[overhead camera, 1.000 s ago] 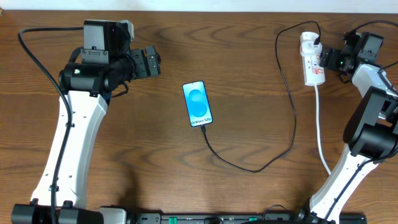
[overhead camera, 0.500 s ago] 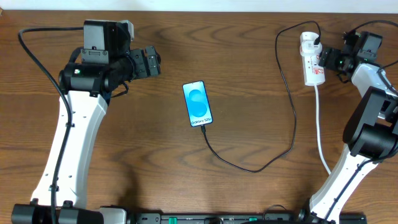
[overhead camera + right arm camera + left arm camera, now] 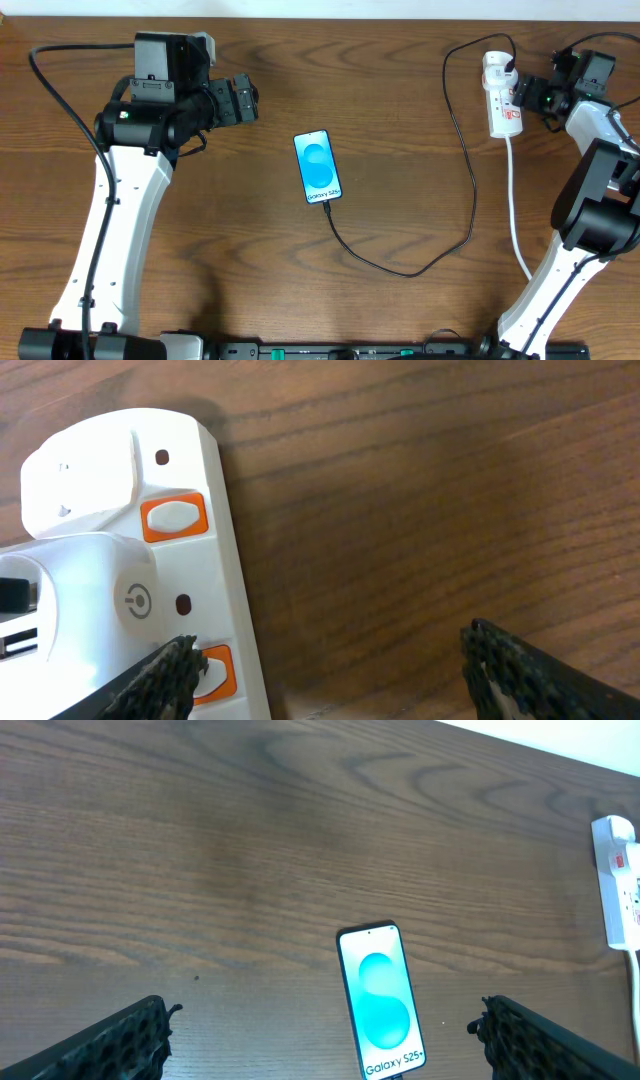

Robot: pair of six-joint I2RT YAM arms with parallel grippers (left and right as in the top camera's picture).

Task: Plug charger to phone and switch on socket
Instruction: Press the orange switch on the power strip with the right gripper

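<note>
The phone (image 3: 318, 167) lies screen-up at the table's middle, its screen lit blue-cyan with "Galaxy" text at the near end; it also shows in the left wrist view (image 3: 380, 1003). The black charger cable (image 3: 455, 150) runs from the phone's near end in a loop up to the white socket strip (image 3: 500, 95) at the back right. My right gripper (image 3: 533, 97) is open beside the strip; in the right wrist view its left finger sits over an orange-red switch (image 3: 215, 665), with another switch (image 3: 173, 517) above. My left gripper (image 3: 240, 100) is open and empty, left of the phone.
The strip's white cord (image 3: 516, 210) runs down the right side toward the front edge. A white adapter (image 3: 75, 480) is plugged into the strip's far end. Bare brown wood lies between the phone and the strip.
</note>
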